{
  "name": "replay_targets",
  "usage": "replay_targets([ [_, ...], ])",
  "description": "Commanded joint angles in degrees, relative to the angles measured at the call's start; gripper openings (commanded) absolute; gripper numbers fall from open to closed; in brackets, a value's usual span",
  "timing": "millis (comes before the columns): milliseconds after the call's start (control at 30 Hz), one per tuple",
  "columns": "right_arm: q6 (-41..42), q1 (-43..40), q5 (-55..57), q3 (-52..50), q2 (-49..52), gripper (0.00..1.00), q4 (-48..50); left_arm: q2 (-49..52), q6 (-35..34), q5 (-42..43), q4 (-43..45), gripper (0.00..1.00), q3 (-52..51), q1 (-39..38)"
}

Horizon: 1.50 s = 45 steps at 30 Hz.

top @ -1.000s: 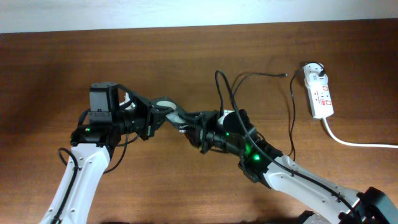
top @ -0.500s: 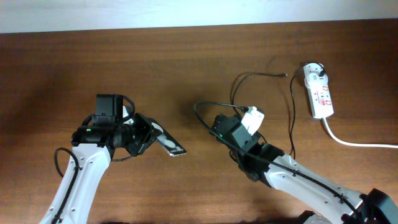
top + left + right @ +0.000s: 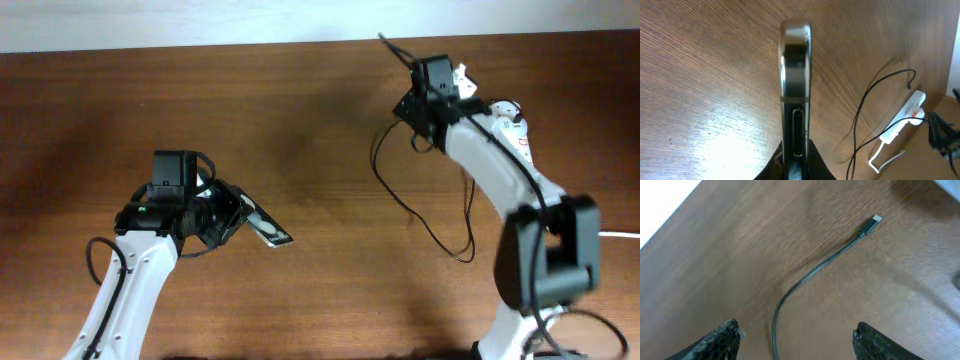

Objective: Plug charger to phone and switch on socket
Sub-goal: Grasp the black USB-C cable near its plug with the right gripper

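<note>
On left, left hand (image 3: 238, 216) clamps phone (image 3: 796, 65) edge-on; right hand (image 3: 797, 330) apart, charger (image 3: 810, 275) cut off.

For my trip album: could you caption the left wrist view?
Left gripper holds the phone edge-on over the wooden table, charger cable and white socket beyond.

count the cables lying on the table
2: the thin black charger looping beside the right arm, and the socket's thick white cord, partly hidden behind that arm.
</note>
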Motion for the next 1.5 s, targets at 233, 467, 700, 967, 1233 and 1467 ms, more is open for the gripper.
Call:
replay_targets([
  [233,16.0,-4.2,-1.9,3.1,13.1,0.59,8.1,-0.5,0.9,0.5,-0.1,0.0,0.8,0.0],
  [467,13.6,-4.2,-3.1,3.1,15.1,0.24,9.9,-0.5,0.9,0.7,-0.1,0.0,0.8,0.0],
  [700,-18.0,-4.0,-25.2,3.1,15.1,0.04,7.8,-0.5,0.9,0.7,-1.2,0.0,0.8,0.0],
  [967,-44.8,-0.8,-29.6,3.1,14.8,0.07,-26.2,-0.5,0.9,0.7,-1.2,0.0,0.8,0.0],
  [1233,-40.5,0.2,-19.1,3.0,14.8,0.44,-21.7,-0.5,0.9,0.7,-2.0,0.01,0.8,0.0],
  [1467,-29.8,3.2,-12.2,1.4,15.0,0.37,-18.3,-0.5,0.9,0.7,-2.0,0.01,0.8,0.0],
])
